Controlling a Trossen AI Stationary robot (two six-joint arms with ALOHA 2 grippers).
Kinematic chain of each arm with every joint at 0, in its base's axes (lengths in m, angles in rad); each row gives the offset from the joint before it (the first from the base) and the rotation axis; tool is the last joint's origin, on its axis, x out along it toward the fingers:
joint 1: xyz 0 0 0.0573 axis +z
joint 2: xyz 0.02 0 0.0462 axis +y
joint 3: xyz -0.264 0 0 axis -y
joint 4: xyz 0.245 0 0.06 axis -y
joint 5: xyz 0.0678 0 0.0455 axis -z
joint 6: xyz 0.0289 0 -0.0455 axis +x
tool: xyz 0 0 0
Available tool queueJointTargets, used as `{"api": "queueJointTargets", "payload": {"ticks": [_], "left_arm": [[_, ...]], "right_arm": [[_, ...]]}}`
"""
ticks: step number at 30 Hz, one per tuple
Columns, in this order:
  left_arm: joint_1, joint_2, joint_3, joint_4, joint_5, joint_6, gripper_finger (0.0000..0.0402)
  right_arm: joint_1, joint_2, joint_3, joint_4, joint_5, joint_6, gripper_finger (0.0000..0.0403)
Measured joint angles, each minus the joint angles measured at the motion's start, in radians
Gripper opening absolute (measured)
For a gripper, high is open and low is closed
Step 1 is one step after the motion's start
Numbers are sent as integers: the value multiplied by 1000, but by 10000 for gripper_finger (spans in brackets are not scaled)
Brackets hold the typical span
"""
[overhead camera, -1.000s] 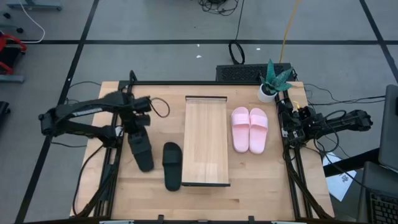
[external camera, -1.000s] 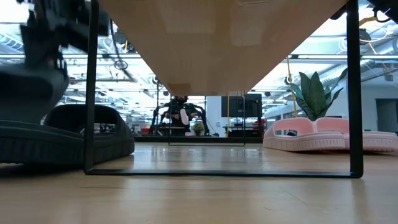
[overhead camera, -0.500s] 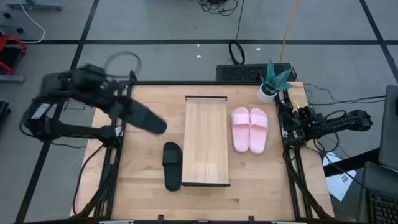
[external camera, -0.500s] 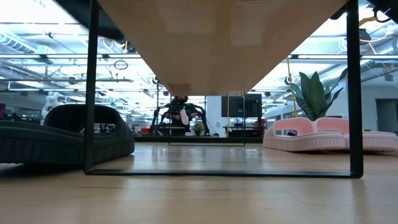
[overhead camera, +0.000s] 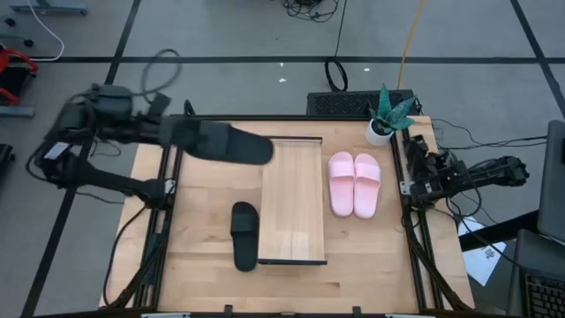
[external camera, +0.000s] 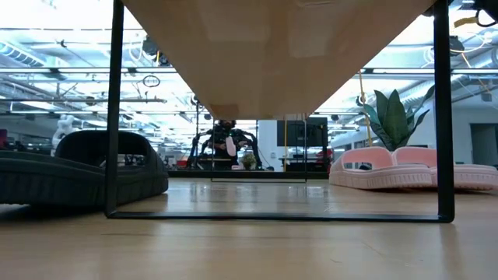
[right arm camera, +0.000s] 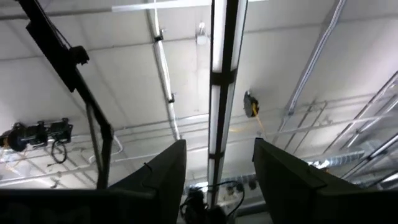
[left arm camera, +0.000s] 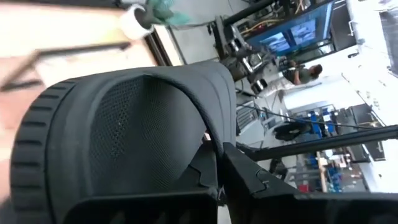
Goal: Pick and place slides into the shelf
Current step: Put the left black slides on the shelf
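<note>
Carrying one black slide clamped in its left end effector above the shelf's far-left corner, apparently to set it there, the robot leaves its right end effector, fingers apart, at the counter's right edge.

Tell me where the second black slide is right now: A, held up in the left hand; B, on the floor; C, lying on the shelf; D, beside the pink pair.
A: the left hand carries a black slide in the air by the shelf's far end.
</note>
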Motion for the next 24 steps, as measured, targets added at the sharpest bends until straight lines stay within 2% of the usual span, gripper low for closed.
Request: {"api": "queueJointTargets", "payload": {"ticks": [6, 9, 17, 24], "left_arm": [[-208, 157, -3, 188, -197, -70, 0], [-294, 221, -1, 297, -294, -111, 0], [-528, 377, -1, 373, -596, -317, 0], [-666, 488, -1, 375, -826, -532, 0]], "right_arm": [[0, -38, 0, 16, 185, -96, 178], [0, -49, 0, 16, 237, -102, 178], [0, -57, 0, 11, 263, -103, 178], [0, -57, 0, 8, 262, -103, 178]]}}
